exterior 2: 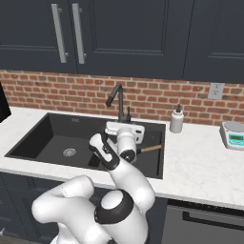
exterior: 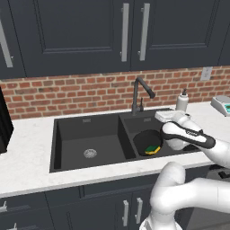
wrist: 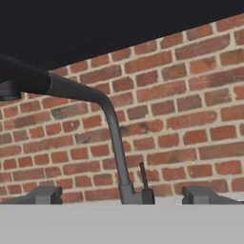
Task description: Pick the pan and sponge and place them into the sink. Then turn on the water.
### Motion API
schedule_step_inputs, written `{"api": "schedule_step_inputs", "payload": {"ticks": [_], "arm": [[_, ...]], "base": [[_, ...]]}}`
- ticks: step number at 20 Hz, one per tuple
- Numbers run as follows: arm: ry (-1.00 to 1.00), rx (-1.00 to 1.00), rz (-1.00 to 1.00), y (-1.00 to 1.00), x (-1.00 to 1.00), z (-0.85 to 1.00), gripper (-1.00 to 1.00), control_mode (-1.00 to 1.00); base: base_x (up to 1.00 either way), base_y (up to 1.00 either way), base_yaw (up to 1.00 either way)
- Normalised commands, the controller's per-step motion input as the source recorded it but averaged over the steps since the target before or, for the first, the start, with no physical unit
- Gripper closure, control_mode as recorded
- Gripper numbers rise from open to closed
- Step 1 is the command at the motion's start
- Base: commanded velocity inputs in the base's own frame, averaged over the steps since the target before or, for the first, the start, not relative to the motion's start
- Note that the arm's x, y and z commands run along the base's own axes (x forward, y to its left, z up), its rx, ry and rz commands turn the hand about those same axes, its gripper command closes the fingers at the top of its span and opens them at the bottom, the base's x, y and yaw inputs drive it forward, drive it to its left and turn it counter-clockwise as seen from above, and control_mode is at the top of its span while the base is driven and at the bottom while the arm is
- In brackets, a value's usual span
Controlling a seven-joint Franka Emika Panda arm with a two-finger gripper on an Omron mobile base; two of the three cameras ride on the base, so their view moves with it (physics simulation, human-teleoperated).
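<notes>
The black pan (exterior: pixel 144 140) lies in the right basin of the black sink (exterior: pixel 85 120), and the green-topped sponge (exterior: pixel 153 148) rests on it. In the right base view the arm hides the pan, but its tan handle (exterior 2: pixel 151 148) sticks out. My gripper (exterior: pixel 159 116) hovers above the right basin, just in front of the dark gooseneck faucet (exterior: pixel 137 94), pointing at it. In the hand view the gripper (wrist: pixel 122 195) is open, its fingertips (wrist: pixel 44 194) set wide on either side of the faucet base (wrist: pixel 127 190) and its small lever (wrist: pixel 142 174). No water stream is visible.
A white soap dispenser (exterior: pixel 182 101) stands on the counter right of the faucet, and a kitchen scale (exterior: pixel 223 105) sits farther right. A black appliance (exterior: pixel 3 121) is at the left edge. The left basin holds just its silver drain (exterior: pixel 90 153). A brick wall rises behind the faucet.
</notes>
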Motion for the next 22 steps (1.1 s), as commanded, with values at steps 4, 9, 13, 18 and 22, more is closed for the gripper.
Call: {"api": "schedule_step_inputs", "payload": {"ticks": [4, 9, 13, 18, 22], "arm": [[-0.08, 0.0, 0.06, 0.0, 0.04, -0.11, -1.0, -1.0], [-0.09, 0.0, 0.02, 0.0, 0.19, 0.0, -1.0, -1.0], [-0.07, 0.0, 0.0, 0.0, 0.27, 0.0, -1.0, -1.0], [-0.01, -0.01, 0.0, 0.0, 0.24, 0.0, -1.0, -1.0], [0.0, -0.05, 0.02, 0.01, 0.15, 0.0, -1.0, -1.0]], "base": [[0.0, 0.0, 0.0], [0.0, 0.0, 0.0], [0.0, 0.0, 0.0], [0.0, 0.0, 0.0], [0.0, 0.0, 0.0]]}}
